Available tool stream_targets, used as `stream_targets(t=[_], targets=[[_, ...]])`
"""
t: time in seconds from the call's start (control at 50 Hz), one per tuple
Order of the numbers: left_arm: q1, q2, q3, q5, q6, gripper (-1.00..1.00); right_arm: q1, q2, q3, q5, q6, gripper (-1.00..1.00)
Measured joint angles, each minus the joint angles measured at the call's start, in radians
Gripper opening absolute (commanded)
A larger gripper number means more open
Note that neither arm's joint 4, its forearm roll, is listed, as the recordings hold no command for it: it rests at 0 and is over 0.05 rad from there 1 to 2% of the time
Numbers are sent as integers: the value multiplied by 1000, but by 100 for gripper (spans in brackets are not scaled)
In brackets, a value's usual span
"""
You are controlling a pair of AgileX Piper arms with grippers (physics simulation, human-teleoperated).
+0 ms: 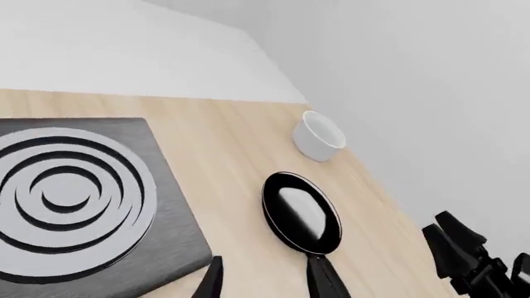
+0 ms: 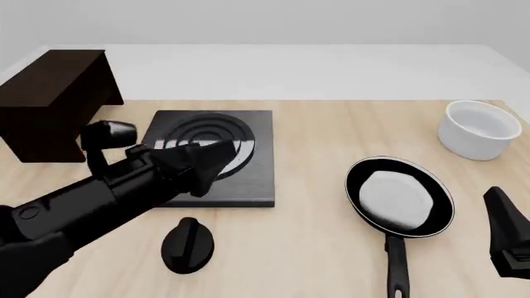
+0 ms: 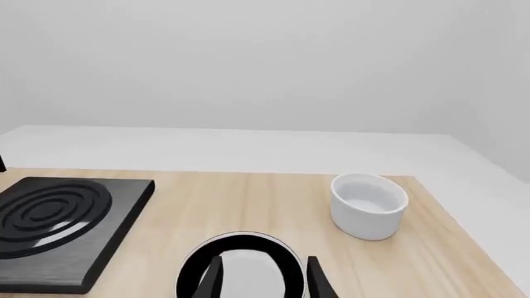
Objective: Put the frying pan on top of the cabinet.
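The right end effector (image 2: 507, 239) stood at the lower right edge of the front view, and I cannot tell its jaws there; in the right wrist view its fingers (image 3: 213, 279) were apart. Just left of it lay the frying pan (image 2: 400, 195) on the desk (image 2: 314, 248), handle toward the bottom edge, long axis near-far. The left end effector (image 2: 207, 162), fingers apart, hung over the stove plate (image 2: 252, 180). The cabinet (image 2: 54, 99) stood upper left, with bare desk between.

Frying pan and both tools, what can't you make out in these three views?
- Frying pan: handle end cut off by the front view's bottom edge.
- Right tool: only finger tips show in its wrist view; opening unclear.
- Left tool: fingers merge into one dark shape in front view.
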Motion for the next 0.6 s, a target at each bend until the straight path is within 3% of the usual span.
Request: stream_targets(t=[0.6], targets=[[-270, 460, -128, -215, -302, 100, -2, 2, 0, -4, -1, 100]])
